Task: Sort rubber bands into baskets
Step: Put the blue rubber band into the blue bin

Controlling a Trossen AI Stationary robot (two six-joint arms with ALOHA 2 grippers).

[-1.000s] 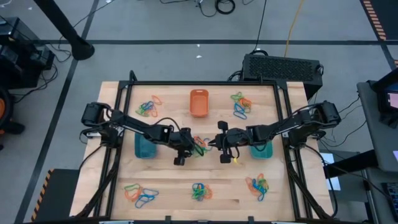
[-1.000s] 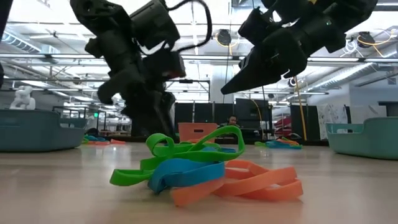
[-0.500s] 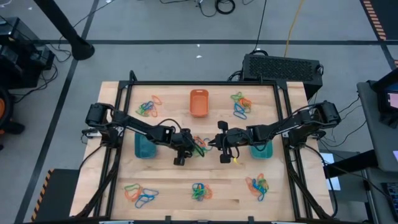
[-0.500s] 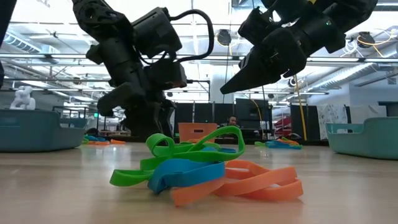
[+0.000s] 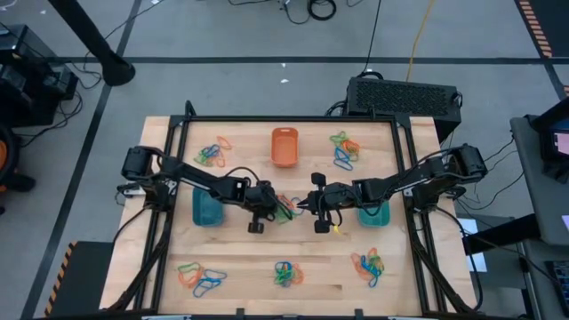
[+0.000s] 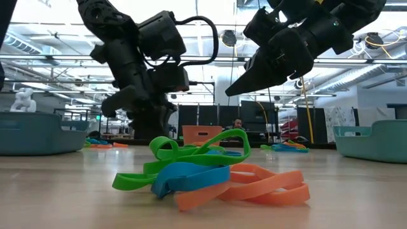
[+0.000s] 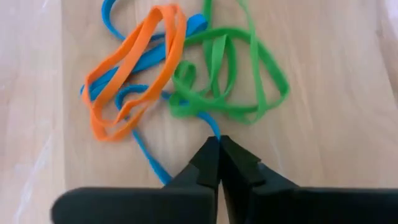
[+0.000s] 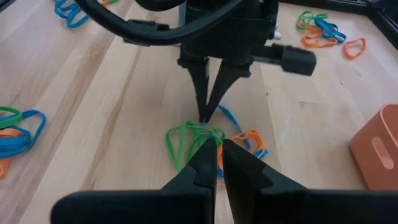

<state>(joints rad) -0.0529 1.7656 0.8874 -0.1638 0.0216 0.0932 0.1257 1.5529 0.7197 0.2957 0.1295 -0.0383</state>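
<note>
Snapped shut since a second ago, the left gripper (image 7: 219,144) pinches a blue strand at the near edge of the centre-frame rubber bands (image 5: 286,206), while the closed, empty right gripper (image 8: 217,148) hovers opposite.

Floor (image 5: 267,89): grey, marked with dark lines, loose cables lying across it | Table (image 5: 240,253): pale wood in a black frame | Black perforated box (image 5: 404,94): at the table's far right corner | Room beyond: white ceiling beams, bright overhead strip lights (image 6: 38,79)
</note>
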